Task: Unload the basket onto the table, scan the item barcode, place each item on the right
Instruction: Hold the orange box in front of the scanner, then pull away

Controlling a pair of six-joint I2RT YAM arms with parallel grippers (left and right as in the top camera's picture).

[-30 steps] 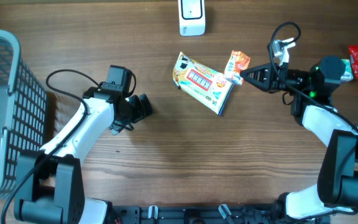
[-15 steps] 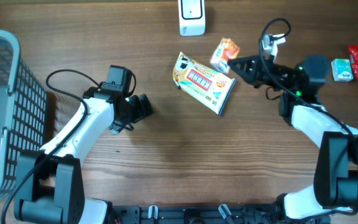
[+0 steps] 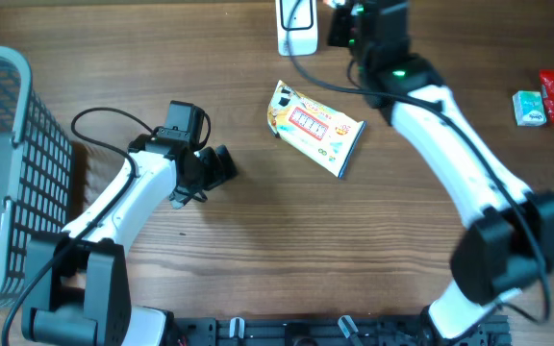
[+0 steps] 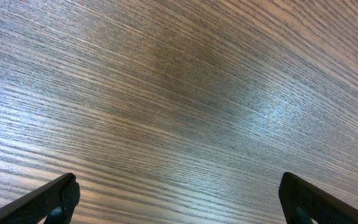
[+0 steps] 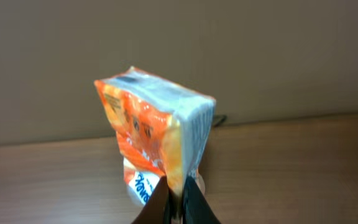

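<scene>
right wrist: small orange-and-white plastic packet (image 5: 154, 134) pinched in closed right claw (image 5: 178, 199), raised at 12 o'clock beside white box-shaped scanner (image 3: 296, 27). presenting step, likely; next: turn barcode toward scanner. left claw (image 4: 179, 196) agape, empty.

Pouch (image 3: 315, 128) before scanner (image 3: 296, 27)

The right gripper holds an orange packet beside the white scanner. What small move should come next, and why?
Probably ease the packet leftward, in front of the scanner, turning it slowly. The right gripper pinches it by one edge, just right of the scanner in the overhead view, and no barcode shows in the wrist view.
</scene>
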